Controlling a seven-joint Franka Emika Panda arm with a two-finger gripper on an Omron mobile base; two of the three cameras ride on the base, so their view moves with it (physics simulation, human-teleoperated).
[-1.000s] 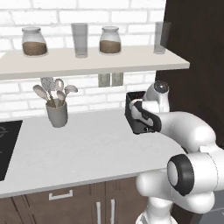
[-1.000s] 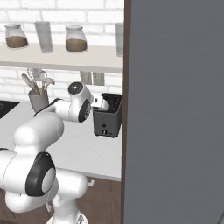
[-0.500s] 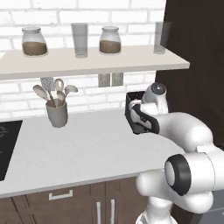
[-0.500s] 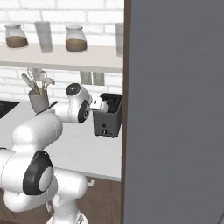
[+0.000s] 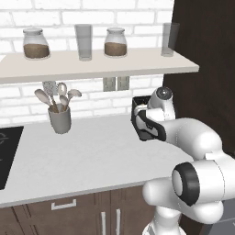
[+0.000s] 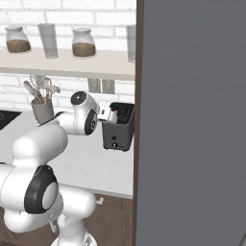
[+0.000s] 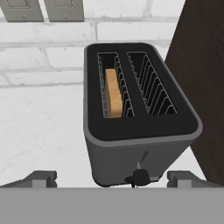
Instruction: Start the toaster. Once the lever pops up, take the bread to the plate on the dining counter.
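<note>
bread point(image 7: 114, 92) in toaster point(image 7: 141, 148) — seemingly upright

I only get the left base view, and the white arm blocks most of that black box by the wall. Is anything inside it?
Observer: Yes. The hand view looks down into the toaster. One slice of bread stands in one slot, and the other slot is empty.
Operator: Is the claw holding anything?
Observer: No. The gripper is open, its fingertips spread wide on either side of the toaster's near end. The small lever there sits at the low end of its track.
Operator: Any buttons on it?
Observer: The right base view shows a small dark button and a knob low on its front.
</note>
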